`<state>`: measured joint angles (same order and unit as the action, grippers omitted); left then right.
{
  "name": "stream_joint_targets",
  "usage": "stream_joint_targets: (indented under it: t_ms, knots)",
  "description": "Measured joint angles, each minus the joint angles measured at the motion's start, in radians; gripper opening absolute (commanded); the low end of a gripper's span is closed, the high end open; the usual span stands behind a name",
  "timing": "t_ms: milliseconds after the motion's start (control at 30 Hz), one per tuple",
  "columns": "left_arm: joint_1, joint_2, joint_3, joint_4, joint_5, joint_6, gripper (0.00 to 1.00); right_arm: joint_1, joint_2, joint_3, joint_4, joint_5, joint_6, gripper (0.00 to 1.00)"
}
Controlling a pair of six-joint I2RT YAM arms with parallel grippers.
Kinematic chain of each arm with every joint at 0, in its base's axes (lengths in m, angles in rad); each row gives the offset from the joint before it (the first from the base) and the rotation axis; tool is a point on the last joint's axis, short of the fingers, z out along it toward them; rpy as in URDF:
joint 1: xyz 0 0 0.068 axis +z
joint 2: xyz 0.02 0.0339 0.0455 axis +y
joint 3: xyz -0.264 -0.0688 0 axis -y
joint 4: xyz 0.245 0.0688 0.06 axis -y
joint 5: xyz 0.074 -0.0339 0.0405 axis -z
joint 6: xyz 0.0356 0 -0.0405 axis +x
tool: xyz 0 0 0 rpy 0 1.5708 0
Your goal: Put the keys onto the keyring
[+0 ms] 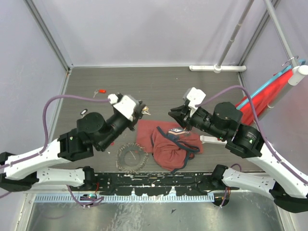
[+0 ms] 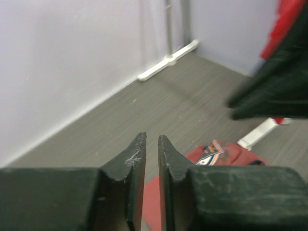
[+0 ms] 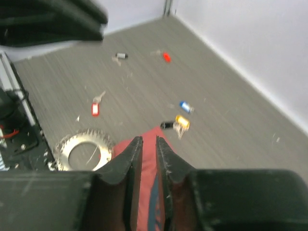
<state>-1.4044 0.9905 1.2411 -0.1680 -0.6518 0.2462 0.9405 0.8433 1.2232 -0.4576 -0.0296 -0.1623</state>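
1. The grey wood-grain surface (image 1: 192, 86) carries everything, with both arms reaching in over the middle of it.
2. The dark-red cloth bag (image 1: 166, 147) lies crumpled in a heap near the middle with its dark blue cord loose. A small printed tag (image 2: 210, 153) lies on top, and I can't see what's inside.
3. The left fingers (image 2: 132, 168) hover off the bag's far left corner. There's only a narrow slit between them, with nothing in it.
4. The right fingers (image 3: 127, 163) hang over the bag, same deal: a narrow gap and nothing pinched that I can see.
5. The keyring (image 3: 61, 147) lies flat just left of the bag, near the front rail, its silvery fringe spiking outward all round.
6. The keys are loose on the surface:
   - The yellow key (image 3: 182, 122), black key (image 3: 167, 125) and blue key (image 3: 186, 106) are bunched by the bag's far corner.
   - The red key (image 3: 95, 109) lies near the keyring, blade pointing away from it.
   - Another red one (image 3: 166, 57) sits well off toward the back.
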Motion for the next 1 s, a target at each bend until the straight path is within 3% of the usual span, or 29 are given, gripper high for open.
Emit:
stream_joint_targets:
  t_ms: [300, 633, 800, 1000]
  knots:
    - [0.409, -0.026, -0.035, -0.246, 0.184, -0.314, 0.54, 0.0, 0.126, -0.073, -0.103, 0.0, 0.201, 0.31]
    - [0.826, -0.039, -0.091, -0.423, 0.431, -0.484, 0.62, 0.0, 0.434, -0.116, -0.045, -0.137, 0.318, 0.29]
    - [0.895, -0.095, -0.146, -0.452, 0.473, -0.496, 0.63, 0.024, 0.559, -0.116, 0.003, -0.121, 0.425, 0.29]
    - [0.898, -0.127, -0.189, -0.465, 0.459, -0.481, 0.63, 0.113, 0.614, -0.122, 0.105, 0.051, 0.681, 0.3]
